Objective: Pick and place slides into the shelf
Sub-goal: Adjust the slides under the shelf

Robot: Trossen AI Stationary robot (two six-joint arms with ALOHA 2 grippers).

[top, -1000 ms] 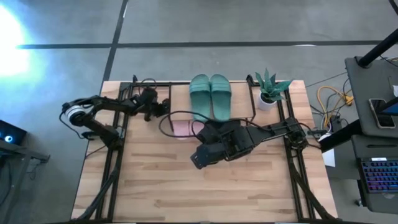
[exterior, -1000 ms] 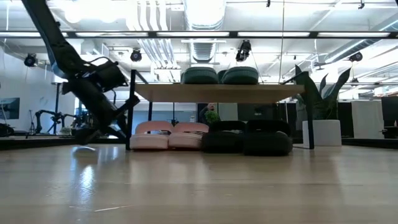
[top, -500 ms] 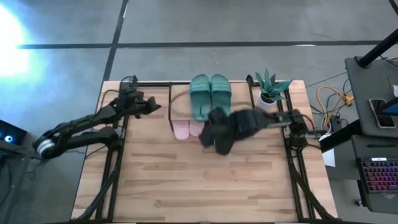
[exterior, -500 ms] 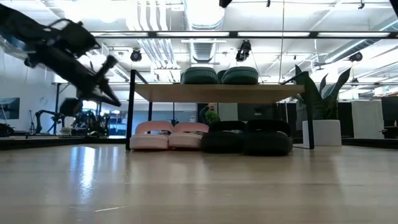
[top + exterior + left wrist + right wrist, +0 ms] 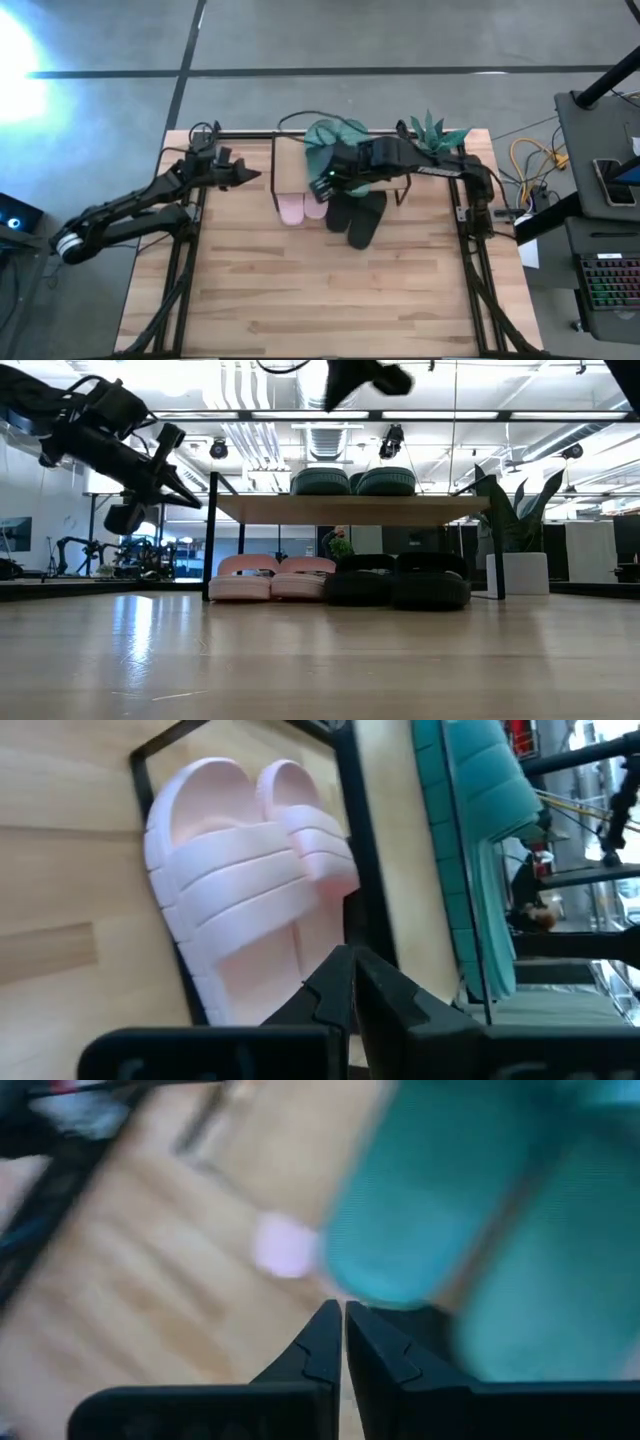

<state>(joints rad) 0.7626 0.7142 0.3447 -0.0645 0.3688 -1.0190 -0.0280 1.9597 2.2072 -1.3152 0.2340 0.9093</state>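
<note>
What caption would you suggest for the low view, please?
Green slides sit atop the shelf, pink and black pairs beneath.

I count six slides in all, three pairs. Two dark green slides [image 5: 353, 481] sit side by side on the one shelf [image 5: 350, 509]. Two light pink slides [image 5: 272, 577] sit under it, and two black slides [image 5: 397, 581] beside them. My left wrist camera has both pink ones just beyond the closed jaws of the left gripper [image 5: 352, 982]. I have two arms up, so two grippers: the right gripper [image 5: 343, 1338] is also closed, over the green pair. One potted plant [image 5: 435, 141] stands on the one table [image 5: 320, 300].
</note>
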